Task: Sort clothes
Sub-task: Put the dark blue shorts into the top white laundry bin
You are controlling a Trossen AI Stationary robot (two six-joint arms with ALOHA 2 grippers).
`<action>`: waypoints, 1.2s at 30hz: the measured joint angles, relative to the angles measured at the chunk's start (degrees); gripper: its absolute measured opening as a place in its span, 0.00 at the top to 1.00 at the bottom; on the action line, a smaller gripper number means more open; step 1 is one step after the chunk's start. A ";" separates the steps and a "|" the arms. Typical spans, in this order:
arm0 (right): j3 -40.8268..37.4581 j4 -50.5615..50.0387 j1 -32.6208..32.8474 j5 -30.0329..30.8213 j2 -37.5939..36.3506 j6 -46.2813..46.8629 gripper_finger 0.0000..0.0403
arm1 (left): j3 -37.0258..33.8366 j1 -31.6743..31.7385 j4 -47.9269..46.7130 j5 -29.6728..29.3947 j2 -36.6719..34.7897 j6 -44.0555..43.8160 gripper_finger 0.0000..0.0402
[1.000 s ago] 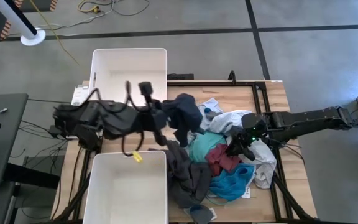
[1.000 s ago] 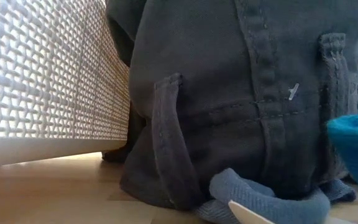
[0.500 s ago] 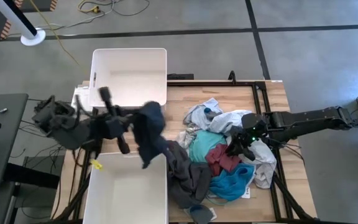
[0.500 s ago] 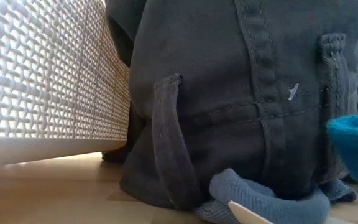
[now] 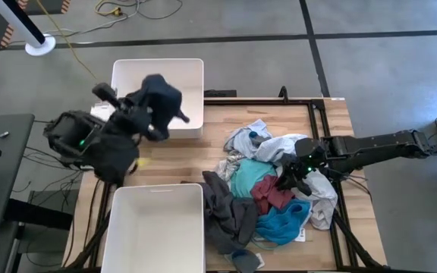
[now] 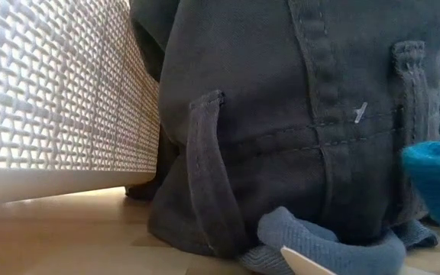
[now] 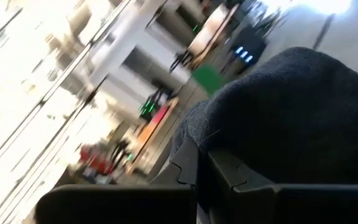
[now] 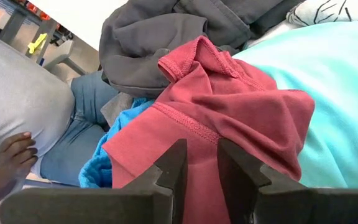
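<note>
Your left gripper (image 5: pixel 158 106) is clamped on a navy garment (image 5: pixel 161 95), hanging over the far white bin (image 5: pixel 192 72) at upper left of the high view: you're at the drop step. Next: let go once it's fully inside the rim. Right gripper (image 5: pixel 294 176) sits on the clothes pile (image 5: pixel 271 193) at centre-right of the desk (image 5: pixel 332 114), fingers partly apart over the maroon piece (image 8: pixel 229 106), gripping nothing. The near bin (image 5: pixel 158 227) holds nothing you can see.

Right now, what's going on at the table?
The left tool is shut on a dark navy fabric garment, holding it above the far white rectangular plastic bin. The right tool hovers with its jaws apart just over a maroon garment in the mixed clothes pile. The near white bin looks empty.
</note>
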 joint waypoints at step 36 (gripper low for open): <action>0.00 0.02 -0.02 -0.02 0.02 -0.02 0.73 | -21.08 49.77 -1.62 33.32 0.04 -7.09 0.98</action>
